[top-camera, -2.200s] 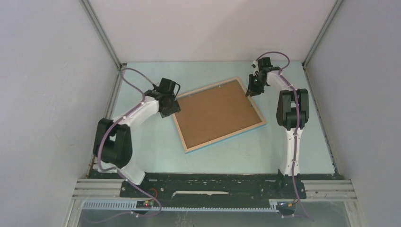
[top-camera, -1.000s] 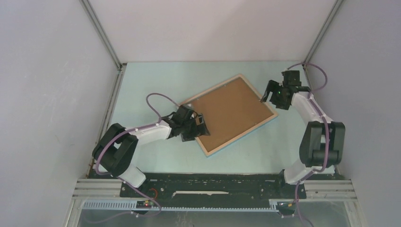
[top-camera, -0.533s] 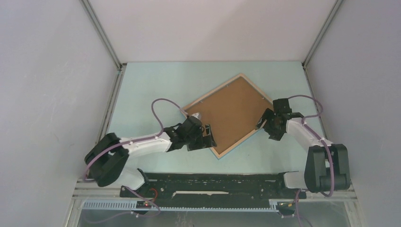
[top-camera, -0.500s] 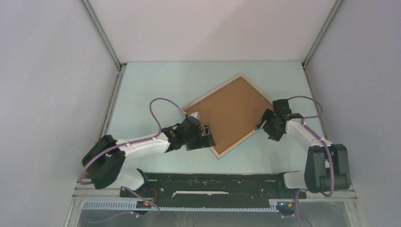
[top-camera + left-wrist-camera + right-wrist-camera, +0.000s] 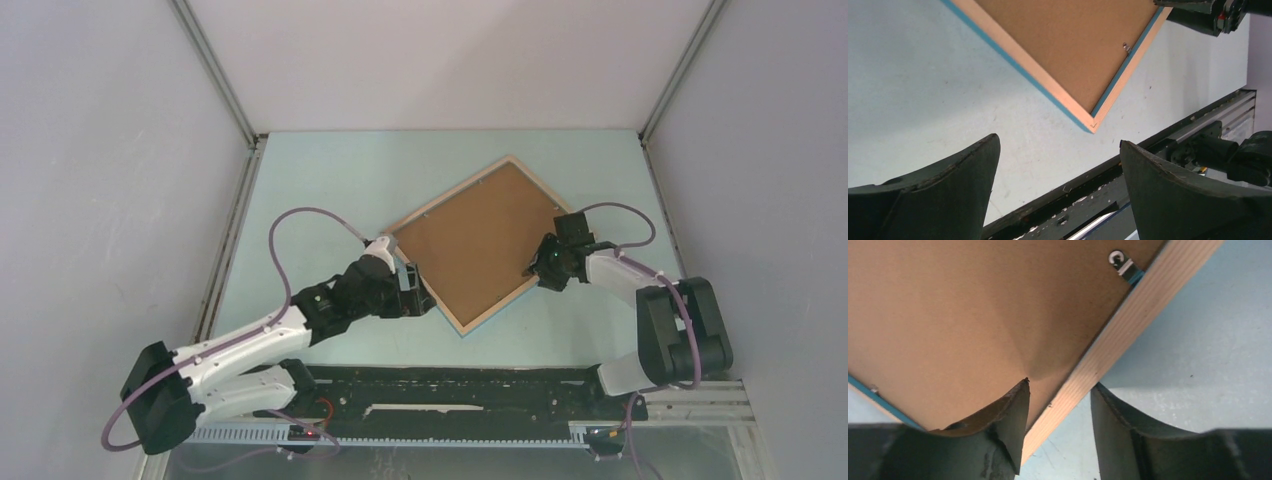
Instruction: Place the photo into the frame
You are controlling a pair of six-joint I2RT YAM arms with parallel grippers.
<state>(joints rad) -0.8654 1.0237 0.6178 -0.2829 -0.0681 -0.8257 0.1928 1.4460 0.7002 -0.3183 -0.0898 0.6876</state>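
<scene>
Frame [image 5: 1135, 315] face-down, front hidden, right hand [image 5: 1060, 390] straddling its edge

A: Left arm [image 5: 240, 345], quick, colours?
B: White tubular links, chunky black joint housings, black wrist block.
A: Right arm [image 5: 620, 272]?
B: Same build: white links and rounded black housings.
A: Cabling?
B: Thin purple cable [image 5: 305, 210] looping loose off the left arm. A matching purple cable [image 5: 605, 206] arcs off the right one and runs along its links.
A: Mounts?
B: Both white pedestals sit on a flat black base plate [image 5: 450, 385], paint chipped along its edges.
A: Jaws?
B: Wrist views show two dark, near-black curved jaws per arm, broad at the root, tapering to a tip, edges scuffed pale and dusty.
</scene>
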